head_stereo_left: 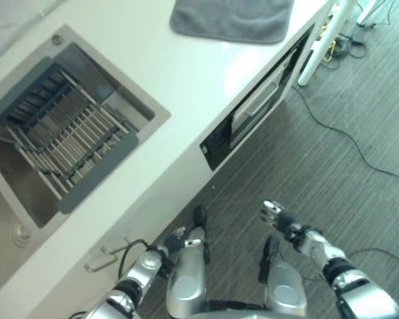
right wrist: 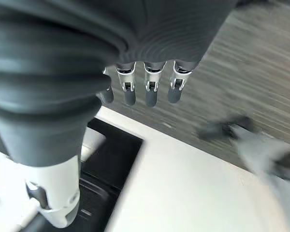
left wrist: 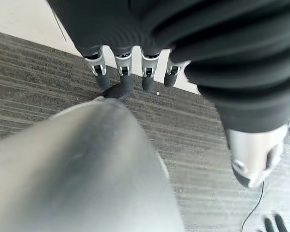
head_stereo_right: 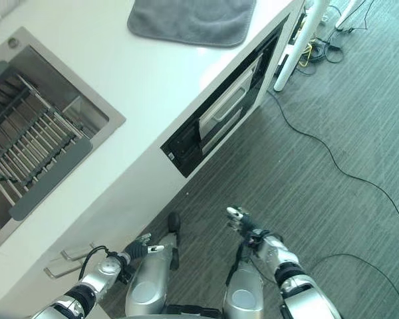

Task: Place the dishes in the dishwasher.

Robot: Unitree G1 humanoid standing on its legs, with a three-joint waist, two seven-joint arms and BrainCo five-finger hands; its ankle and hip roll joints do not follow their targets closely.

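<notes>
**Both hands empty; dishwasher closed; no dishes seen**

The left hand (head_stereo_left: 179,240) and right hand (head_stereo_left: 274,212) hang low over the floor, fingers relaxed and straight, holding nothing. The dishwasher (head_stereo_left: 256,109) sits shut in the front of the white surface (head_stereo_left: 186,73). The sink (head_stereo_left: 149,109) holds a drying rack (head_stereo_left: 66,136) with no dishes visible. A grey mat (head_stereo_left: 229,18) lies further along. Judgement: dishes will be hard, slippery and breakable; take them by the rim.

Right hand (right wrist: 145,92) empty, fingers (right wrist: 151,89) straight, above white counter (right wrist: 183,188) front; dark dishwasher (right wrist: 108,166) opening lower left.
</notes>
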